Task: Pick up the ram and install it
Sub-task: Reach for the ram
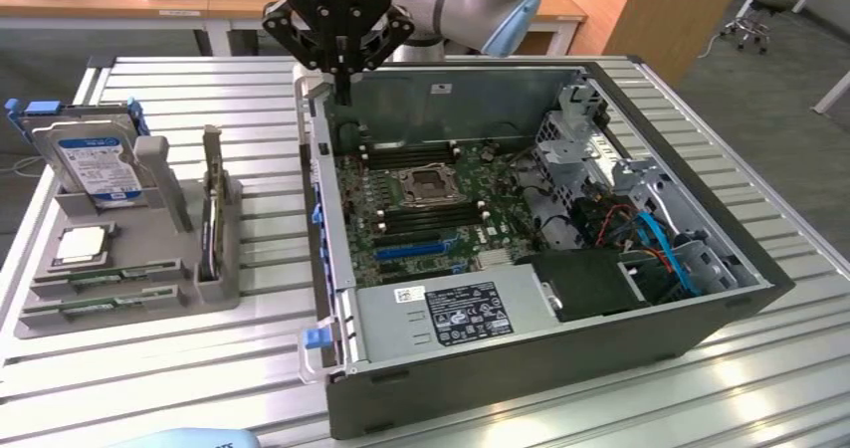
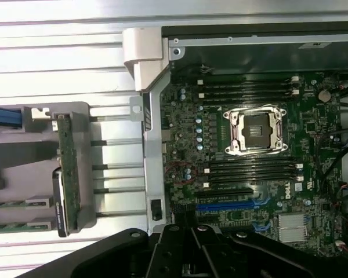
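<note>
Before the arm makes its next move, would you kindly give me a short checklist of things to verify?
1. Ram available: two ram sticks lie in the grey tray: ok.
2. Nothing carried: the tool is shut with nothing in it: ok.
3. Ready to grasp: the tool is shut, not spread: not ok.
4. Positioned at the ram: the tool hangs over the edge of the computer case, apart from the tray: not ok.
5. Target free: the memory slots beside the processor socket look empty: ok.
6. Slot latches open: cannot tell.
</note>
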Controlling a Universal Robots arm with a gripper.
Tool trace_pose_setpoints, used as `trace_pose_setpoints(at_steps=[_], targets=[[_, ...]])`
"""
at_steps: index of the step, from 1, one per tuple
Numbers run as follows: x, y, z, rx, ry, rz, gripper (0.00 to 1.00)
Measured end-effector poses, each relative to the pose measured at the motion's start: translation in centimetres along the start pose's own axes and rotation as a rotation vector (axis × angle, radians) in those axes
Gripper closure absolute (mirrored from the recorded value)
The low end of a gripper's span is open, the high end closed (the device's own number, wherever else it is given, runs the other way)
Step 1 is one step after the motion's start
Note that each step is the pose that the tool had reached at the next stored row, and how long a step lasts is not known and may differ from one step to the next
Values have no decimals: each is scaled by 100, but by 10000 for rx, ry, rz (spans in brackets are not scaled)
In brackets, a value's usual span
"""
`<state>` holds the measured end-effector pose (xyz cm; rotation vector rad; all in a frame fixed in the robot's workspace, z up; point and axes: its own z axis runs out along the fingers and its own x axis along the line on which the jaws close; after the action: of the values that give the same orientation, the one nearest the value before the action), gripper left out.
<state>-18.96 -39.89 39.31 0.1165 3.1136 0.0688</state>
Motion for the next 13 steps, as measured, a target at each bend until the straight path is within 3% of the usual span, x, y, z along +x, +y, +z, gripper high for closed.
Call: trace_pose_setpoints(at_steps=[13], targets=[[191, -14, -5, -1, 0, 0, 90]])
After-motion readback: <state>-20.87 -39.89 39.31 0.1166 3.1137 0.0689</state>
